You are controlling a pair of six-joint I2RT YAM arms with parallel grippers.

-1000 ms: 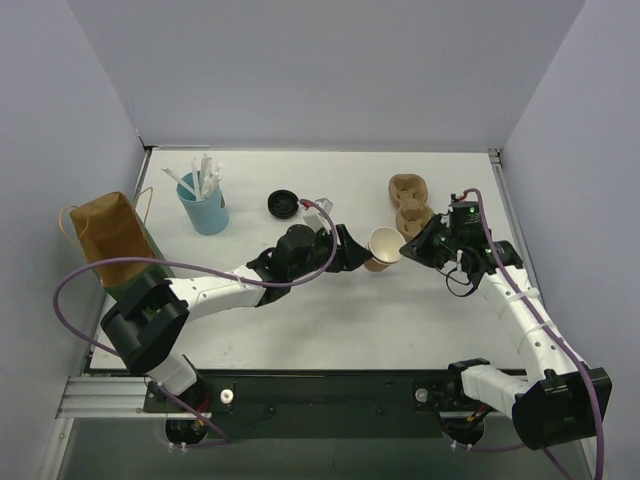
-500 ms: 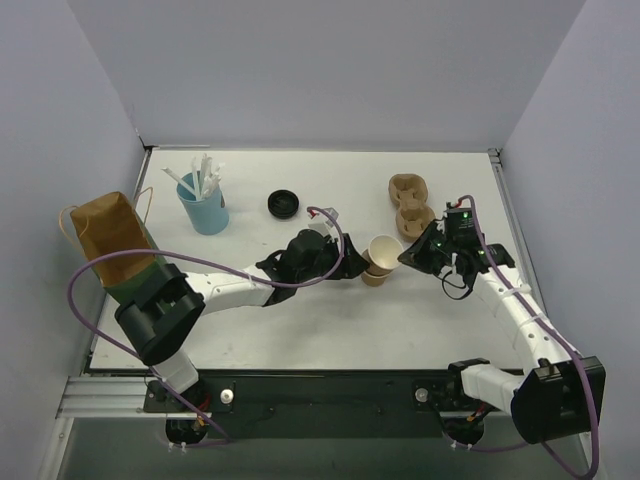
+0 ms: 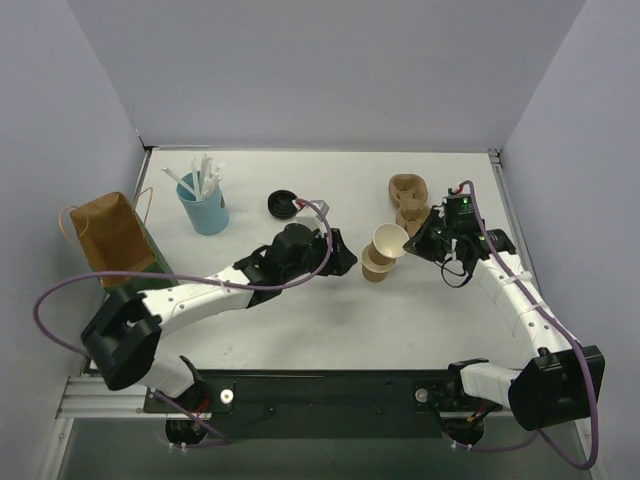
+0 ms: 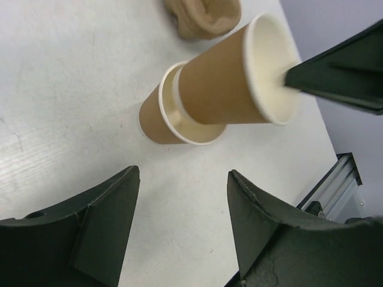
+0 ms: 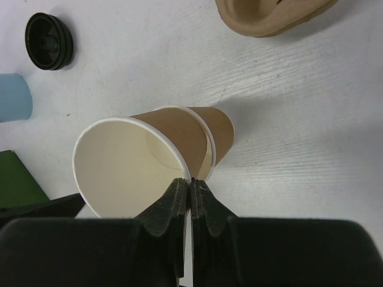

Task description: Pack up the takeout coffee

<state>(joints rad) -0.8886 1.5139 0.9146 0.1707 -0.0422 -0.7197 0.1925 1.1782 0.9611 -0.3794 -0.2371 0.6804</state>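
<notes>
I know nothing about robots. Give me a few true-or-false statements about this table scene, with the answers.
1. The right gripper pinches the rim of the upper tan paper cup. True.
2. The round black plastic lid sits on that cup. False: it lies on the table, near the blue cup of white straws.
3. The left gripper is clamped on the lower tan paper cup. False: it is open and touches neither cup.
4. The upper cup is tilted, with its base inside the lower cup. True.
</notes>
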